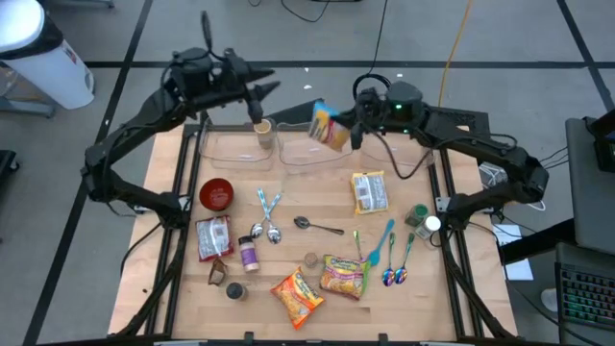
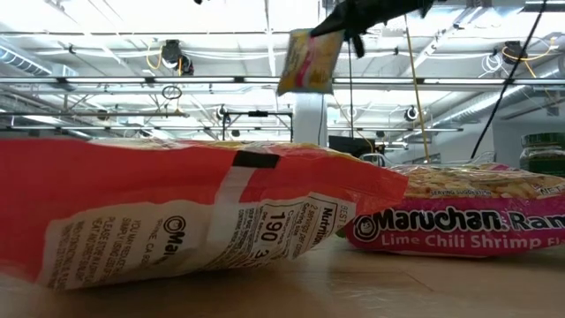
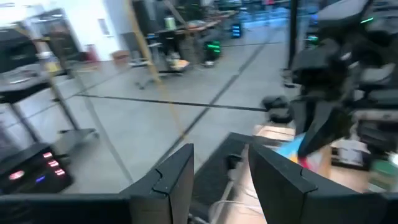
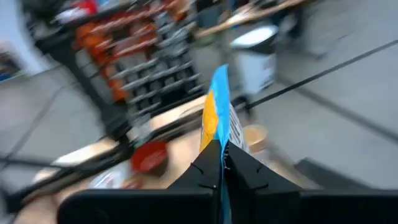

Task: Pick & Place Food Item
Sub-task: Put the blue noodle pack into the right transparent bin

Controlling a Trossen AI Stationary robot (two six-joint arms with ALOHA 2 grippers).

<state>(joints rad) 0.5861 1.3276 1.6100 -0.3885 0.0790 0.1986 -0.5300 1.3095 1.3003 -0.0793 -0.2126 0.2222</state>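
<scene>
Five noodle packets (image 1: 343,276), one in right tool (image 1: 352,128).

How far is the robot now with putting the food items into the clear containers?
Done: a tan cup sits in the left one of the clear containers. In hand: the right gripper is shut on a yellow and blue packet, held in the air above them. Left: that packet's drop, and the noodle packets on the table.

Both arms (image 1: 125,144) are matte black with chunky jointed links, black cables trail from them, a small green light glows on the right arm's wrist housing (image 1: 399,104), and the fingers (image 3: 177,177) are flat dark blades.
</scene>
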